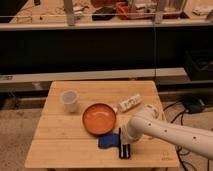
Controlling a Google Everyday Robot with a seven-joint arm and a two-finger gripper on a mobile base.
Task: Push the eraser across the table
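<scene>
count: one small rectangular table of light wooden planks, one small flat blue pad, one round orange bowl, one white plastic cup, one white bottle lying on its side, and one gripper at the end of my white arm.

surroundings: the cup stands upright in the upper left part of the tabletop. the bowl sits at the middle. the bottle lies just to the upper right of the bowl, near the table's far edge. the blue pad lies just below the bowl, and its right edge is right by my gripper. behind the table runs a long dark workbench with a pale rail. dark cables lie on the floor at the right. my arm enters from the lower right and crosses the table's right side.

task item: the eraser seems to be the blue pad in the lower middle of the frame, near the table's front edge.

end effector: my gripper is down at the tabletop, right beside the blue pad's right edge. the fingers are closed together, and i see nothing held between them. dark shapes overlap here, so i cannot confirm contact.
</scene>
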